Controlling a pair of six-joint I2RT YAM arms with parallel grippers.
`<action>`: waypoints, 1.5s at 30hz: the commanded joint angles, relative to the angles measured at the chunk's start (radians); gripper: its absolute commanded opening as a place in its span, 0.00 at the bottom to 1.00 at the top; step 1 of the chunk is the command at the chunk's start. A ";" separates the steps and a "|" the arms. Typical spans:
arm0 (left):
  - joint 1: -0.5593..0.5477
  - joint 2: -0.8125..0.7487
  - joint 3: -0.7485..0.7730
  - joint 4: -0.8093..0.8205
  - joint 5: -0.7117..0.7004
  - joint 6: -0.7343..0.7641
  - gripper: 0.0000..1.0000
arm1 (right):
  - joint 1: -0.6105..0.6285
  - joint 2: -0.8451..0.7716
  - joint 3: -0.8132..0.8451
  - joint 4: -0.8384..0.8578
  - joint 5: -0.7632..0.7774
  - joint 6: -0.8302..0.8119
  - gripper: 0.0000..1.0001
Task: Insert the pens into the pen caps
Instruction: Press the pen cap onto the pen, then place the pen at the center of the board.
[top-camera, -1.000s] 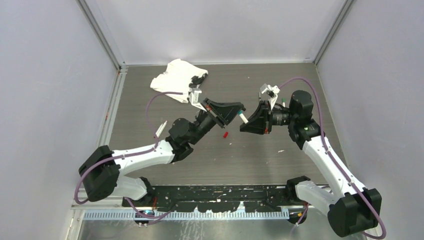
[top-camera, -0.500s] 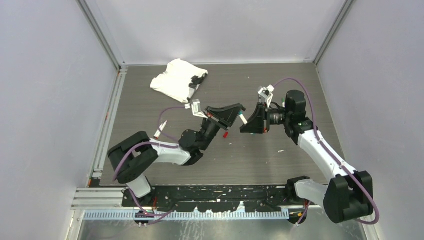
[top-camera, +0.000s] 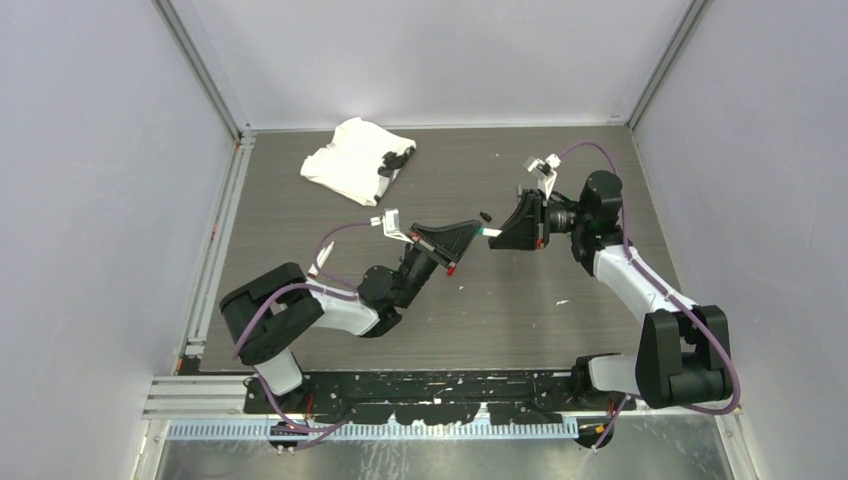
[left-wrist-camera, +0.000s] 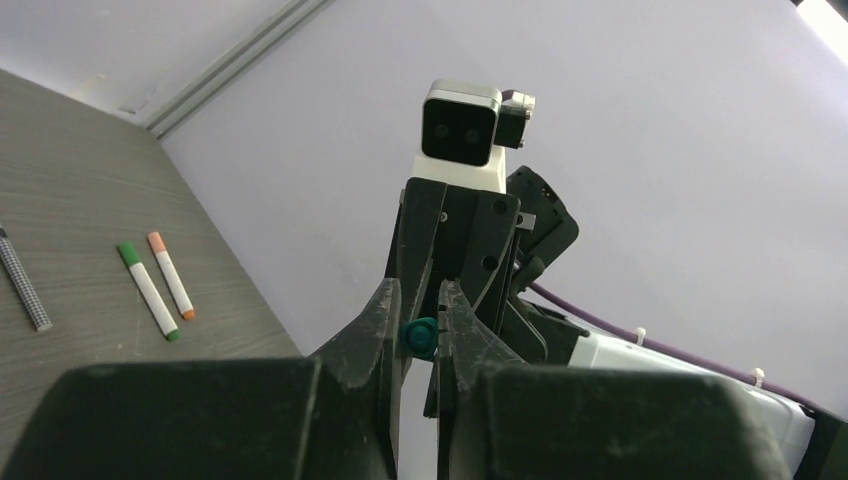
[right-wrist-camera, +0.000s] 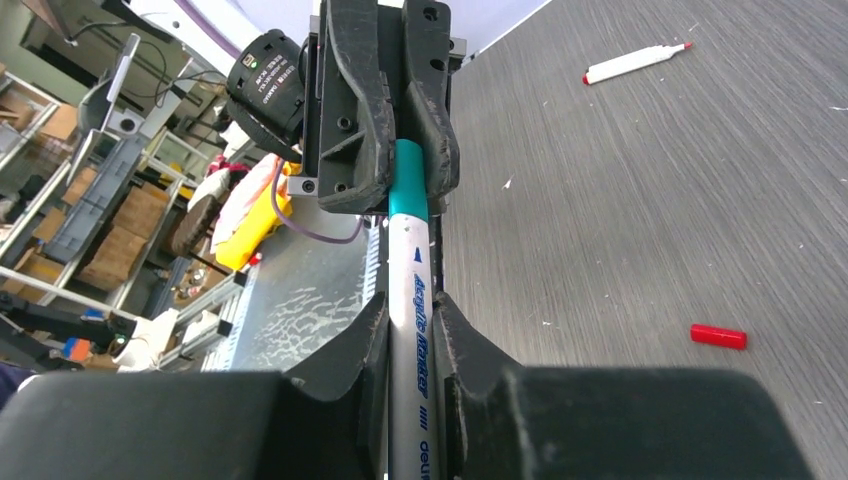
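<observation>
My left gripper (top-camera: 470, 230) and right gripper (top-camera: 498, 234) face each other above the middle of the table. In the left wrist view the left gripper (left-wrist-camera: 420, 292) is shut on a teal pen cap (left-wrist-camera: 420, 337). In the right wrist view the right gripper (right-wrist-camera: 410, 305) is shut on a white-barrelled pen (right-wrist-camera: 414, 340). The pen's front end sits in the teal cap (right-wrist-camera: 407, 180), which the left fingers (right-wrist-camera: 350, 110) pinch. The pen (top-camera: 488, 232) bridges the two grippers in the top view.
A red cap (right-wrist-camera: 718, 336) lies on the table below the grippers. A red-tipped white pen (right-wrist-camera: 637, 62) lies to the left. Green (left-wrist-camera: 150, 292), orange (left-wrist-camera: 170, 275) and dark grey (left-wrist-camera: 22, 280) pens lie at the right. A small black cap (top-camera: 484, 215) and a white cloth (top-camera: 350, 160) are farther back.
The right gripper has shifted slightly away from me, still holding the pen. The left arm has folded in and its gripper has dropped slightly. Pen and cap stay joined between them.
</observation>
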 joint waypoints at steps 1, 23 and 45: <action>-0.180 0.089 -0.052 -0.134 0.472 -0.019 0.00 | 0.076 -0.036 0.070 -0.003 0.291 -0.160 0.01; 0.076 -0.598 -0.219 -0.918 0.329 0.319 0.64 | -0.044 0.035 0.172 -0.920 0.684 -0.956 0.01; 0.076 -0.669 -0.372 -0.946 0.213 0.363 0.72 | -0.102 0.358 0.208 -0.582 1.540 -0.750 0.18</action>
